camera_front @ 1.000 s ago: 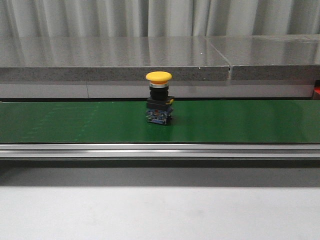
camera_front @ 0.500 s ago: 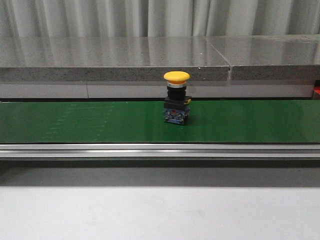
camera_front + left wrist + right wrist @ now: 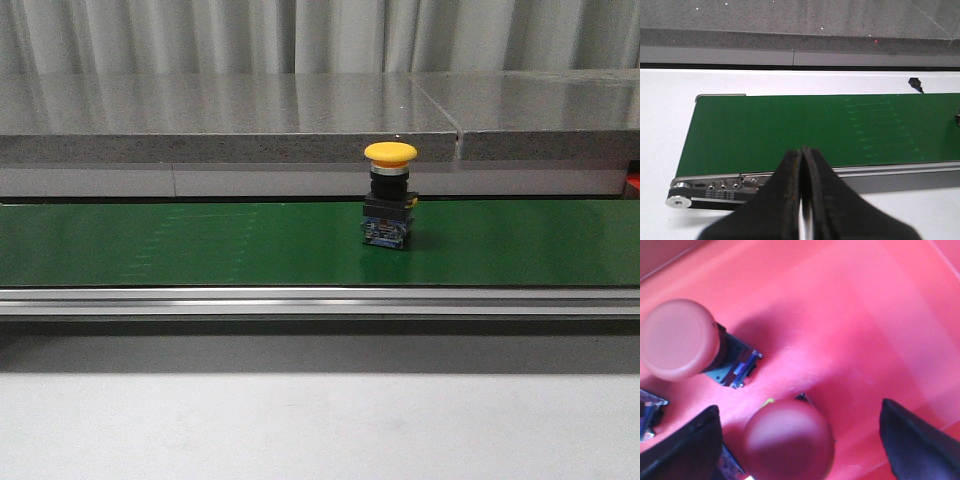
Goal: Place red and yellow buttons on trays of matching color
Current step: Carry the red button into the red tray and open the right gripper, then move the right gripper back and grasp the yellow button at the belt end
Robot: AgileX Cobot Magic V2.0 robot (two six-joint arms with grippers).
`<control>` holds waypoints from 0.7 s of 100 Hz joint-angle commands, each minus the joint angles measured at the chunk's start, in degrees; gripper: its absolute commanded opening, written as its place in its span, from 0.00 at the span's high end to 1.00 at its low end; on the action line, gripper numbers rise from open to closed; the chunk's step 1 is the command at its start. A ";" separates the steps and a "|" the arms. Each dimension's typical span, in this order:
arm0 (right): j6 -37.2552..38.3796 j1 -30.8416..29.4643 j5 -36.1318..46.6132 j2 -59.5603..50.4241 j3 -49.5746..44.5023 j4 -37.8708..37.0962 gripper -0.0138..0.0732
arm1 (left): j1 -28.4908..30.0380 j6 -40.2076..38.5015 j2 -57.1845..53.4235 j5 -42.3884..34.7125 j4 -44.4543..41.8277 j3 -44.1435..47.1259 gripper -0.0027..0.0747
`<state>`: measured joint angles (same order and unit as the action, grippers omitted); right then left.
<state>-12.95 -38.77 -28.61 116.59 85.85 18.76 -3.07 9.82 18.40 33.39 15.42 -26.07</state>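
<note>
The yellow button (image 3: 389, 196) stands upright on the green conveyor belt (image 3: 180, 245), a little right of the middle in the front view, and nothing touches it. I judge it light and rigid, with a smooth mushroom cap that may slip, and top-heavy, so I would take it at the black square body under the cap. My left gripper (image 3: 802, 200) is pressed together above the belt end. My right gripper (image 3: 800, 440) is spread wide over the red tray (image 3: 880, 305), a red button (image 3: 788, 440) between the fingers and not pinched.
</note>
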 commanded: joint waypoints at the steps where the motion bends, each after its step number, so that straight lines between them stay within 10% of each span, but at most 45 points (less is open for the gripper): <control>1: -0.60 -0.21 2.98 -6.04 1.89 0.67 0.09 | -0.50 -0.07 0.43 -4.22 1.12 -1.55 0.99; 70: -5.56 10.17 -1.71 -37.40 -7.81 0.36 0.09 | -0.50 -0.07 0.43 -4.22 1.12 -1.55 0.99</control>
<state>-17.53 -30.53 -30.83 84.90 79.91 18.76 -3.07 9.82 18.40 33.39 15.42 -26.07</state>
